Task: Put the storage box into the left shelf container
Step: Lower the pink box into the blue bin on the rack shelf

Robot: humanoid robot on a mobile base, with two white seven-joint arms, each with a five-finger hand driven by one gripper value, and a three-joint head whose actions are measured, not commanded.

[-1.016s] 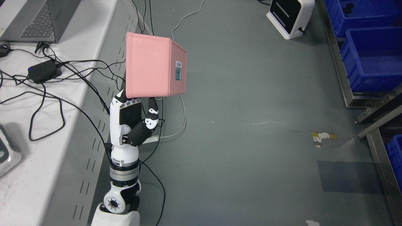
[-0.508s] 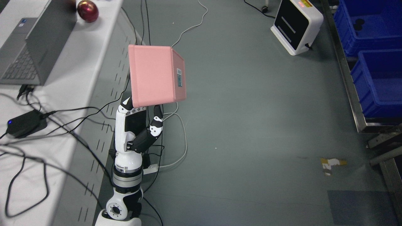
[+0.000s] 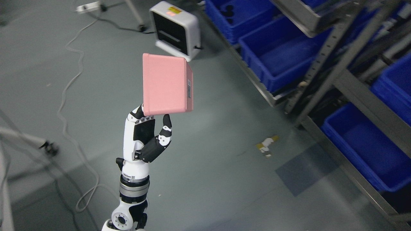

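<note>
A pink storage box with a small label on its right side is held up over the grey floor. My left hand grips its lower edge, fingers behind it and thumb in front, arm rising from the bottom edge. A metal shelf stands at the right with several blue containers: one low on the floor level at the right, and others further back. The box is well left of the shelf. My right arm is out of view.
A white and black device stands on the floor behind the box. White cables trail over the floor at the left. A scrap of tape lies on the floor between me and the shelf.
The whole picture has swung to the right: the table with the laptop has left the view and the shelf with blue containers has come in. The hand still holds the box the same way.
</note>
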